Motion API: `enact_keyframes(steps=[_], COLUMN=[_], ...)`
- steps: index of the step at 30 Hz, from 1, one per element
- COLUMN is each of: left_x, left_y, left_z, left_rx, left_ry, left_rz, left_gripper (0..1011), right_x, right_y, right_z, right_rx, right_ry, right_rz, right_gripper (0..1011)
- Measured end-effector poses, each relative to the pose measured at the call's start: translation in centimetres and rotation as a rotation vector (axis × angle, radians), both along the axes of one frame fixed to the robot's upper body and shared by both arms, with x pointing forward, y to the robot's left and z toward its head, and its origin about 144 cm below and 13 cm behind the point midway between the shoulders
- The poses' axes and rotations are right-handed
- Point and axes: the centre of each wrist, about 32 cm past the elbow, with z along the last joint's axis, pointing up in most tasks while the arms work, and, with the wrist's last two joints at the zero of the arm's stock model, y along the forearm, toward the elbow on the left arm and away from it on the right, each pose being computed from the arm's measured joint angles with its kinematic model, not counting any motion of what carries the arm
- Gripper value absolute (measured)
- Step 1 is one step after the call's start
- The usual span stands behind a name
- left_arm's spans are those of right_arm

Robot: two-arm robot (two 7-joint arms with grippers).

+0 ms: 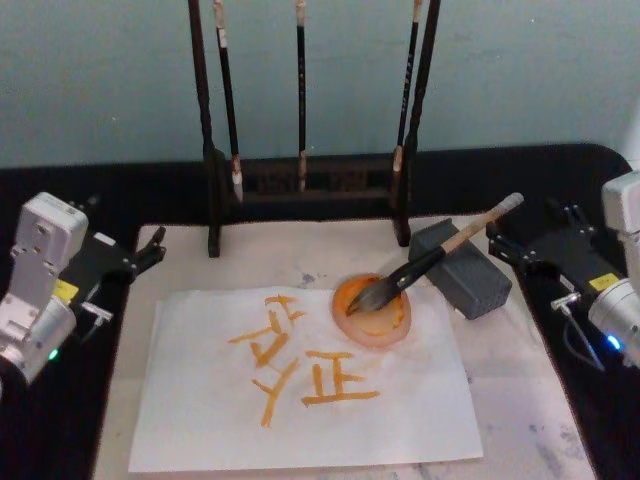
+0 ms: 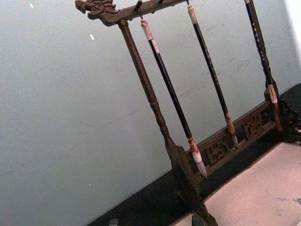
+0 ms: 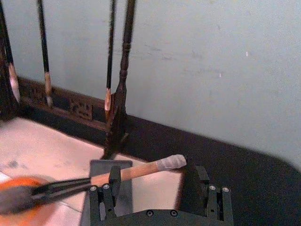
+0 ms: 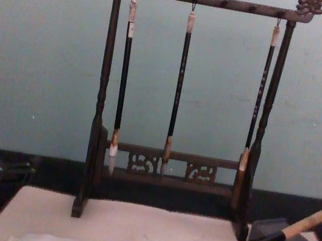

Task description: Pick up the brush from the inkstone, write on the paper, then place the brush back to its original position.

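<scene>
The brush (image 1: pixel 440 262) rests with its bristles in the orange dish (image 1: pixel 390 335) and its handle on the grey inkstone (image 1: pixel 480 285). The right end effector (image 3: pixel 153 176), spread wide beside the handle's top, could knock it, smearing the paper (image 1: pixel 200 420). The left end effector (image 1: pixel 150 250) is parked left.

White paper (image 1: pixel 400 425) bears orange strokes (image 1: pixel 335 381); the brush (image 1: pixel 436 257) is pale wood, black, grey-bristled.

Expect even, diffuse light in all views. Shadows on mat (image 1: pixel 520 400) fall soft and faint. Paper (image 1: pixel 400 420) reads brightest, matte white. Black table (image 1: pixel 120 185) stays dark; detail sinks along its back edge. In left wrist view, note washed-out white strip (image 2: pixel 295 28) past end post of brush rack (image 2: pixel 141 70). Wall (image 2: pixel 70 117) evenly lit.
</scene>
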Motion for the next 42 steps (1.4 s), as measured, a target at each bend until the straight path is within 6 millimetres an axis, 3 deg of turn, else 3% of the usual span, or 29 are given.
enact_keyframes(steps=[16,26,42], left_x=[0.0,0.0,0.0], left_y=[0.0,0.0,0.0], left_z=[0.0,0.0,0.0], left_rx=[0.000,0.000,0.000], left_ry=[0.000,0.000,0.000], left_rz=[0.000,0.000,0.000], left_gripper=[1010,1010,1010], right_x=[1.5,2.8,4.6], right_y=[-0.7,-0.1,0.9], right_z=[1.8,1.7,1.3], right_rx=[0.644,0.803,0.944], right_ry=[0.355,0.460,0.491], right_rz=[-0.064,-0.091,-0.101], right_gripper=[1000,1000,1000])
